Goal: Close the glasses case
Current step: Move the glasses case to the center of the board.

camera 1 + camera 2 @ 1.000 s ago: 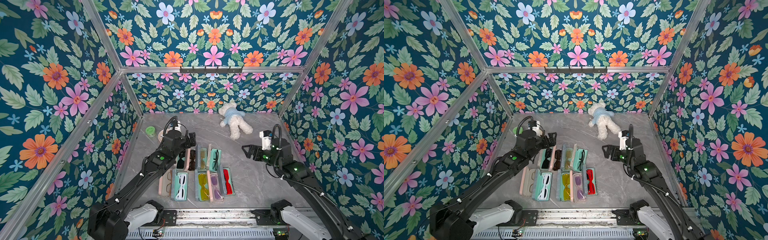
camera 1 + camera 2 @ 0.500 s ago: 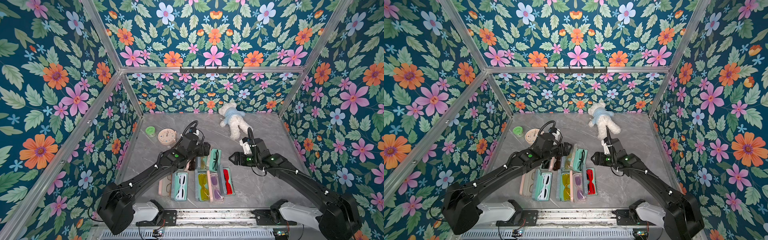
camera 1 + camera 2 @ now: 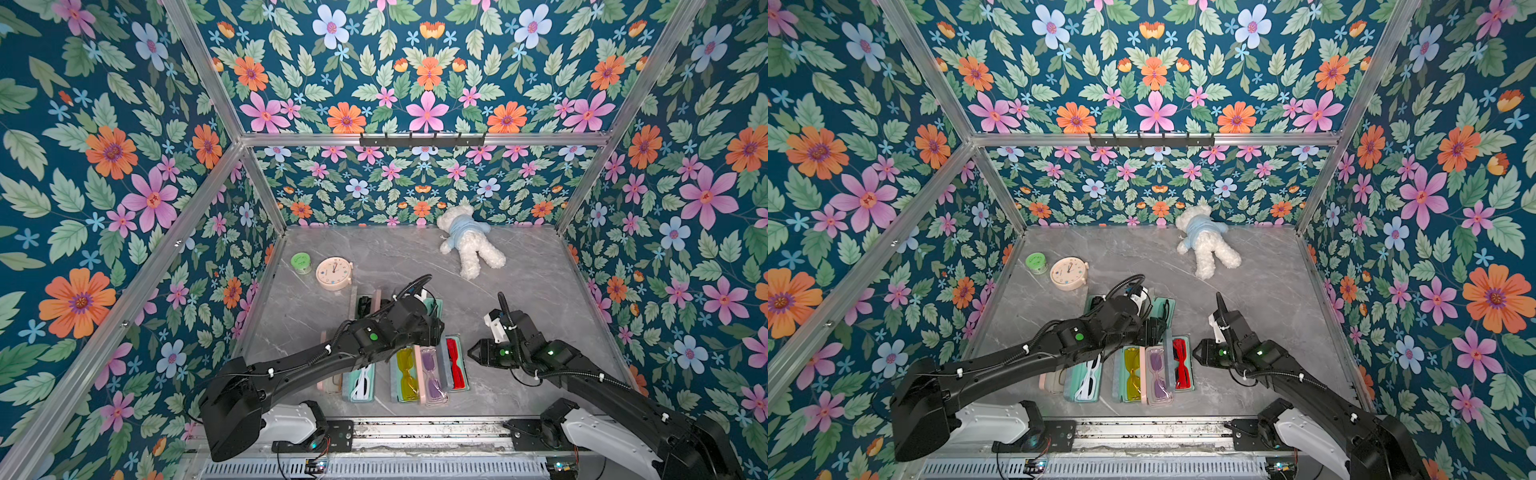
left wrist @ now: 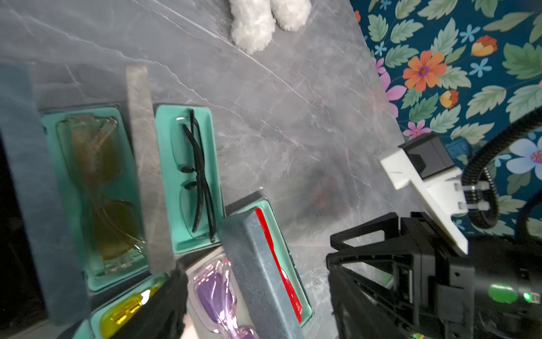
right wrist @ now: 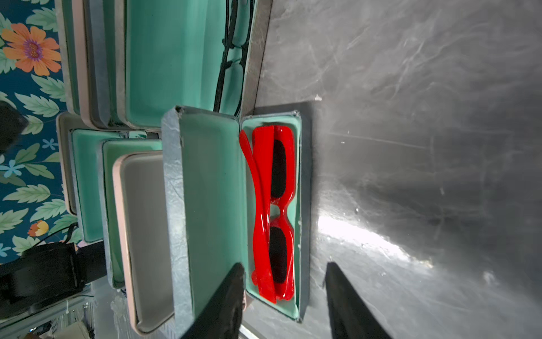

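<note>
Front row by the front edge of the tabletop (image 3: 540, 291), right end: grey case (image 5: 173, 205), lid standing up, red sunglasses (image 5: 275, 205) folded in the mint-lined base. My right claw (image 5: 286, 293) sits at one end of that case with its jaws apart, gripping nothing; one finger (image 5: 228, 299) is in front of the lid's lining and its partner is over bare stone on the outer side. Next along toward the left edge is a pink case (image 3: 436, 399) holding purple glasses (image 3: 434, 376). Then comes a mint case (image 3: 395, 386) with yellow glasses (image 3: 405, 372), and then a second mint case (image 3: 353, 392) with white-framed sunglasses (image 3: 363, 380). The last pale case lies mostly under my left arm, and I cannot read its contents. In the back row, just behind, one mint-lined case (image 4: 164, 176) holds thin black-framed glasses (image 4: 196, 173). Its neighbour holds amber-lensed glasses (image 4: 99, 190), with a grey lid upright beside them. A case of dark sunglasses (image 3: 365, 302) shows at the row's left end. All lids in sight are open. My left claw (image 3: 430, 330) hangs over the back row; its wrist view shows the jaws wide apart, and I see nothing clamped. The surface is grey veined marble. A cream clock (image 3: 333, 272) and a green tub (image 3: 300, 262) sit near the left edge, and a white teddy bear (image 3: 469, 245) in a blue shirt lies by the back edge. Floral walls (image 3: 124, 166) on aluminium framing enclose three sides.
</note>
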`<move>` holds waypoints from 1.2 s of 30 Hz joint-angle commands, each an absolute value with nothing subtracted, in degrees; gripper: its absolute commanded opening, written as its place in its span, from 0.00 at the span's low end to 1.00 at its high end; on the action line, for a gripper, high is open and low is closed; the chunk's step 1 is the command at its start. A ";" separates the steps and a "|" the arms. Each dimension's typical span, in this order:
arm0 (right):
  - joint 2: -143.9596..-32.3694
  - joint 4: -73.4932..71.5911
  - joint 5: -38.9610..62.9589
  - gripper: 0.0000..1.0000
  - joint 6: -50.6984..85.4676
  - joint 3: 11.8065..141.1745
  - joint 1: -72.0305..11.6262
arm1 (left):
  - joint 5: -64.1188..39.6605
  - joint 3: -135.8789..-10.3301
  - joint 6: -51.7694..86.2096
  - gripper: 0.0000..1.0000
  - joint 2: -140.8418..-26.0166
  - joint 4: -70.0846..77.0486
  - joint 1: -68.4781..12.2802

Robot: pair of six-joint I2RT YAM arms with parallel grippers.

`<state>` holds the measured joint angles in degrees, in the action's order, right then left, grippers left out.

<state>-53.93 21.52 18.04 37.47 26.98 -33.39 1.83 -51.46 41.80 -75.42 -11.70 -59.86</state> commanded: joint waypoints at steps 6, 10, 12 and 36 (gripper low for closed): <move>-54.99 17.93 16.57 0.33 39.90 23.48 -36.98 | 4.37 -52.38 45.27 0.66 -80.66 -9.58 -64.04; -56.06 16.38 16.64 0.33 39.19 22.72 -37.15 | 4.55 -52.56 45.69 0.59 -82.39 -9.27 -64.99; -56.58 15.17 17.21 0.33 38.47 22.62 -37.09 | 4.90 -52.08 45.77 0.57 -82.63 -8.67 -65.35; -67.75 4.02 18.19 0.26 34.98 20.90 -37.11 | 7.02 -49.40 46.60 0.49 -86.09 -1.76 -67.05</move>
<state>-67.20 6.50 18.39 34.72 21.02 -37.06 5.91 -49.47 46.11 -86.35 -2.59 -66.96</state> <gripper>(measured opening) 0.255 0.491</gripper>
